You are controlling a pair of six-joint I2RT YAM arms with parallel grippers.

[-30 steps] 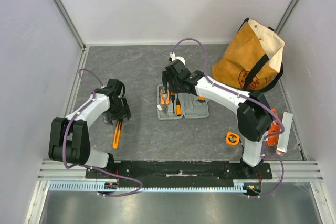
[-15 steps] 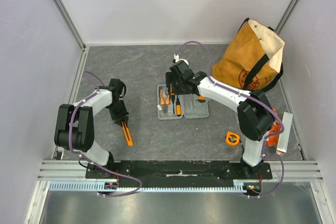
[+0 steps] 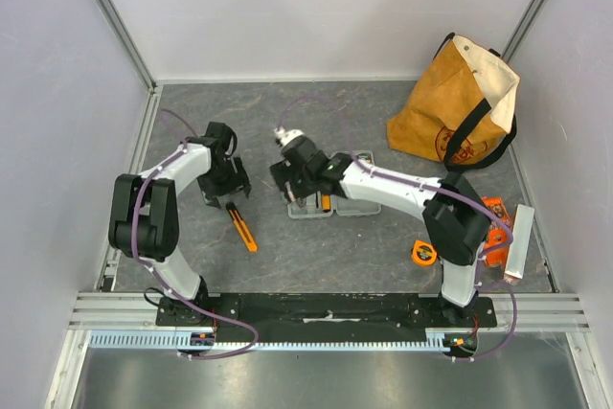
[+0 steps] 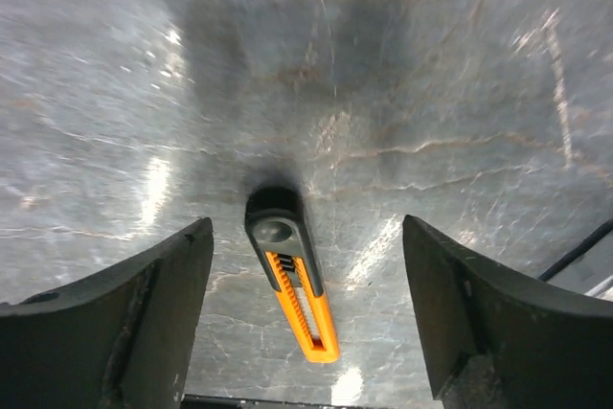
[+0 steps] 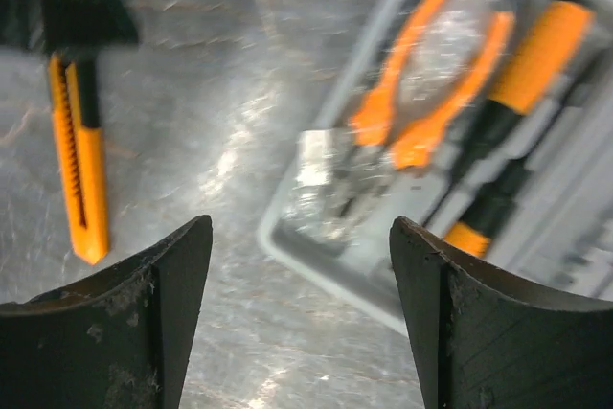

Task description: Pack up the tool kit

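The tool kit, a grey case [image 3: 362,200], lies open mid-table with orange pliers [image 5: 419,108] and orange-and-black screwdrivers [image 5: 517,74] in its slots. An orange-and-black knife [image 3: 243,230] lies on the table left of the case. My left gripper [image 3: 232,194] is open just above the knife's black end. In the left wrist view the knife [image 4: 292,286] lies on the table between the open fingers [image 4: 144,323], untouched. My right gripper [image 3: 293,187] is open and empty over the case's left edge [image 5: 316,237]. The knife also shows at the left of the right wrist view [image 5: 80,171].
An orange tape measure [image 3: 423,252] lies right of the case near the right arm. An orange bit box [image 3: 495,229] and a grey bar [image 3: 522,241] sit at the right edge. A tan canvas bag [image 3: 458,102] stands at the back right.
The knife has shifted right toward the case and turned. My left gripper moved right with it. My right gripper moved left from over the back of the case's left half to its left edge.
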